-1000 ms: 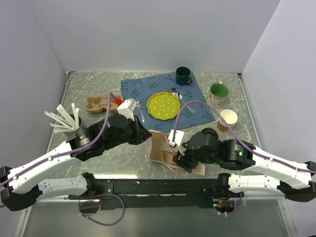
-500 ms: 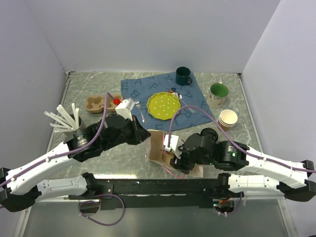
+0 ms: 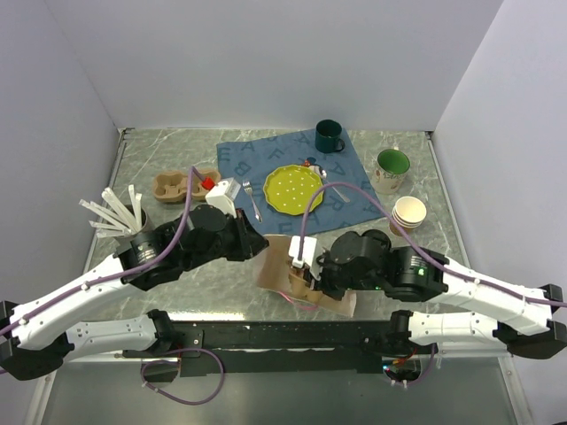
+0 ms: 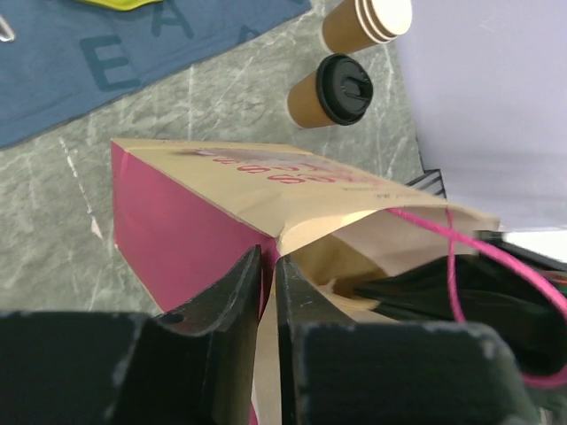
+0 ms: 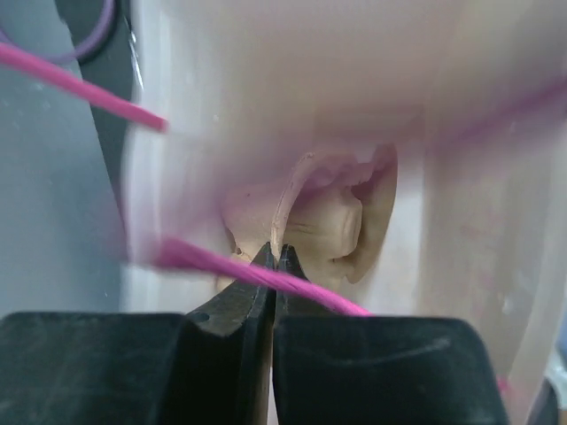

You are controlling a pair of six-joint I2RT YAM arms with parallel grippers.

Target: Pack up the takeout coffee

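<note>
The takeout coffee [image 4: 332, 91], a brown paper cup with a black lid, stands upright on the table beyond the bag; in the top view I cannot pick it out behind the right arm. A paper bag [image 3: 282, 270] with a pink side [image 4: 177, 230] is held up at the front centre, mouth towards the right arm. My left gripper [image 3: 260, 245] [image 4: 266, 257] pinches the bag's mouth edge, jaws a thin slit apart. My right gripper [image 3: 306, 270] [image 5: 277, 252] is deep inside the bag, tips shut on the thin rim of a tan pulp carrier [image 5: 332, 226].
A stack of lidless tan cups [image 3: 408, 212] stands next to the coffee. On the blue cloth [image 3: 257, 159] lie a yellow plate [image 3: 294, 189] and a fork. Two green mugs [image 3: 329, 135] [image 3: 392, 168], another pulp carrier [image 3: 177, 184] and a tin of white cutlery [image 3: 124, 217] surround them.
The right gripper has pushed left into the bag and closed. The bag has swung slightly left, angled towards the front right. The left arm has barely moved.
</note>
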